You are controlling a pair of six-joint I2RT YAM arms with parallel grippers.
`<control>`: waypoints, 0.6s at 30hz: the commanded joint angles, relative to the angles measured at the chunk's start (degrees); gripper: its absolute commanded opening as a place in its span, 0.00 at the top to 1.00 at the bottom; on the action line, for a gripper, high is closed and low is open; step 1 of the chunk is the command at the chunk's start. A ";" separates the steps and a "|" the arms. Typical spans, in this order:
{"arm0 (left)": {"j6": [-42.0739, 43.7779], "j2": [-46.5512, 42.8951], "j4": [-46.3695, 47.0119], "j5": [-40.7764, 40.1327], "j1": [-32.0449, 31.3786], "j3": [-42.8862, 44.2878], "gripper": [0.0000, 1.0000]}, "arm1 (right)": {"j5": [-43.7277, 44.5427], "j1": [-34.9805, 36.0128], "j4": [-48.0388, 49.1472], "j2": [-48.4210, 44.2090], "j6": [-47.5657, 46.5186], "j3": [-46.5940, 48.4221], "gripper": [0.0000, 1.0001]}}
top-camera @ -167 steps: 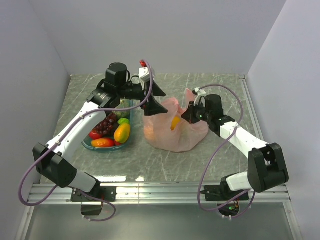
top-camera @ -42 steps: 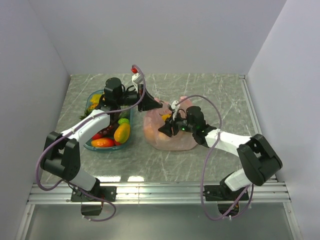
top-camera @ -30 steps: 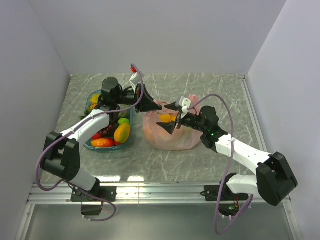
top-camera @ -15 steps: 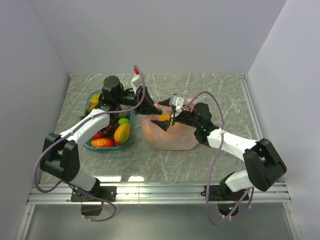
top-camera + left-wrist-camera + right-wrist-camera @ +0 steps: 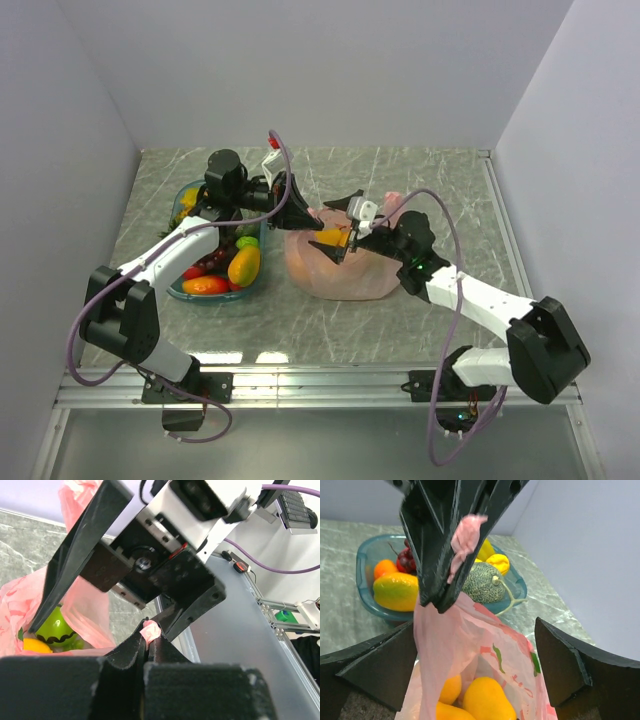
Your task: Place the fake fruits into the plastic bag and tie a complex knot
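The pink plastic bag lies mid-table with its mouth held up. My left gripper is shut on a pinch of the bag's rim, seen from the right wrist as a pink tuft. My right gripper stands open over the bag's mouth, one finger on each side, holding nothing. Inside the bag are yellow-orange mangoes and a green apple. More fake fruits lie in the tray: a mango, purple grapes, a red piece. No knot is in view.
The teal tray stands left of the bag, close to the left arm. In the right wrist view it also holds a netted green melon and an orange. Walls close in the table on three sides.
My right gripper's jaws have spread wider at the bag's mouth and shifted left. The left gripper has shut on the bag's rim, holding it up.
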 commanded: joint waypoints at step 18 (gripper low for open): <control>-5.13 1.28 10.56 -4.69 1.29 0.88 0.99 | 5.42 -1.14 2.96 19.31 15.06 1.32 0.35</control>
